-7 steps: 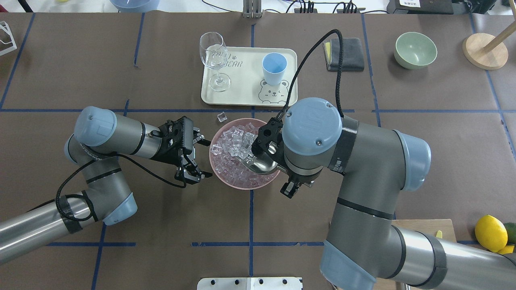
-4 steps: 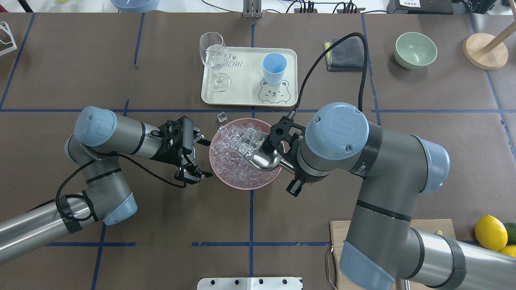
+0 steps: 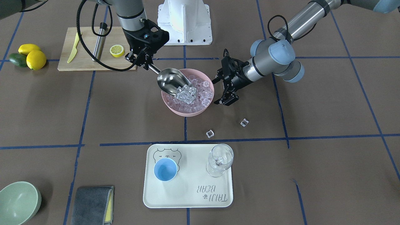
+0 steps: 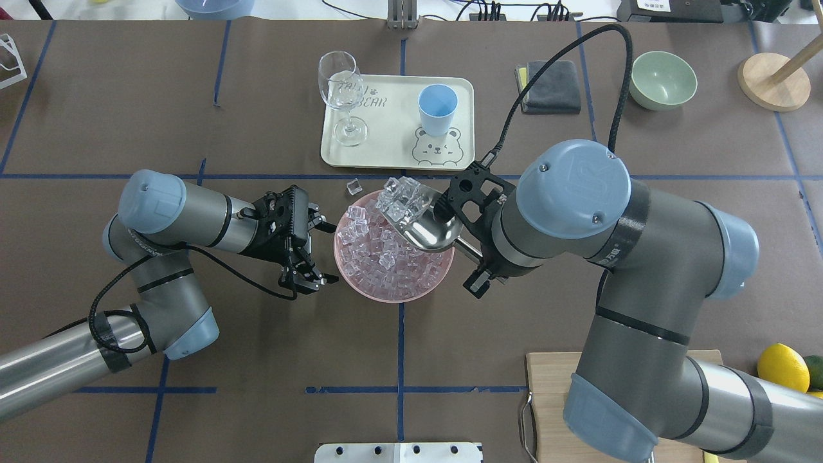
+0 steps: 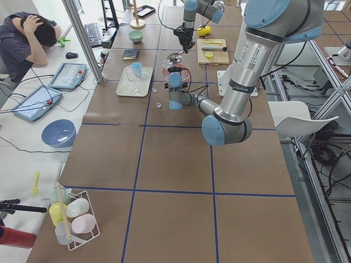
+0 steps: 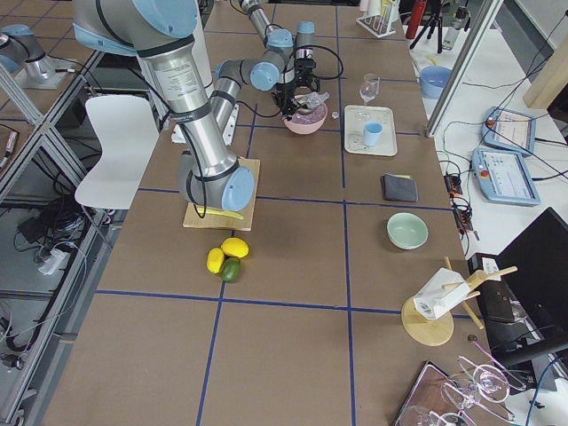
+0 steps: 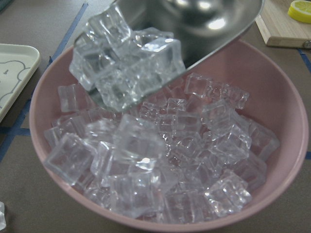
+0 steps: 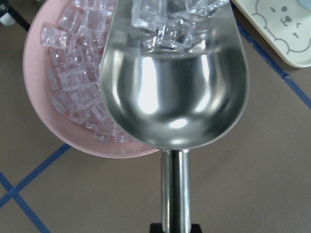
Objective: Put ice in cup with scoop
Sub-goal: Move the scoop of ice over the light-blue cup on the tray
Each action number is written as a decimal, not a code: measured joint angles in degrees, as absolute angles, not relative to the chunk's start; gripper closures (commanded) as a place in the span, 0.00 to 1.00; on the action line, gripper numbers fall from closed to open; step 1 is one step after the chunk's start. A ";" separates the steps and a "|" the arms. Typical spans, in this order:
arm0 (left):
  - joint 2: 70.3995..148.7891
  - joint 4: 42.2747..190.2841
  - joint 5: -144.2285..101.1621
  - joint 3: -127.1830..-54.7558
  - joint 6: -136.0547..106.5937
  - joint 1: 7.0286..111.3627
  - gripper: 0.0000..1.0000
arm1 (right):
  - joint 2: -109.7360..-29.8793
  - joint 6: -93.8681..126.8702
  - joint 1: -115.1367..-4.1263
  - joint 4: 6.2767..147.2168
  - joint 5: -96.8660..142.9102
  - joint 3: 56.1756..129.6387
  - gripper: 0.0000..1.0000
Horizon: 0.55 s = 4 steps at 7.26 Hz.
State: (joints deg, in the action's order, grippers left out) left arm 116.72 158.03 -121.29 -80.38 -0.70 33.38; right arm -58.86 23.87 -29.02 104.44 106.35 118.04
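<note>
My right gripper [image 3: 146, 64] is shut on the thin handle of the steel scoop [image 3: 170, 81]. The scoop [image 4: 431, 231] is held above the pink bowl [image 3: 175, 110], tilted, with a heap of ice [image 3: 186, 92] at its front lip [image 4: 400, 193]. The right wrist view shows the scoop [image 8: 175, 87] over the bowl's rim [image 8: 112, 148]. More ice [image 7: 184, 160] fills the bowl. The light-blue cup [image 4: 437, 109] stands empty on the cream tray [image 4: 386, 151] beyond the bowl. My left gripper [image 4: 325, 252] is open and empty beside the bowl.
A wine glass [image 4: 341, 90] stands on the tray left of the cup. Two loose ice cubes [image 3: 210, 133] [image 3: 244, 122] lie on the table between bowl and tray. A cutting board [image 3: 93, 50], lemons [image 3: 34, 57], a green bowl [image 4: 662, 80] and a grey cloth [image 4: 550, 87] lie further off.
My right arm has drawn back and lifted the scoop out of the ice, carrying a heap of cubes up toward the bowl's far rim. The left arm has not moved.
</note>
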 measured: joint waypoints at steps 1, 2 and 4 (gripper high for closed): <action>116.72 158.03 -121.29 -80.41 -0.70 33.37 0.00 | -58.46 26.13 -30.47 106.84 107.36 118.21 1.00; 116.74 158.03 -121.29 -80.41 -0.70 33.36 0.00 | -57.92 27.51 -32.07 109.39 108.44 118.26 1.00; 116.79 158.03 -121.29 -80.41 -0.70 33.32 0.00 | -57.05 31.25 -35.80 111.80 111.37 118.14 1.00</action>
State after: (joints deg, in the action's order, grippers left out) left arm 116.79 158.03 -121.29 -80.41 -0.70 33.32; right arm -57.05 31.25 -35.80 111.80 111.37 118.14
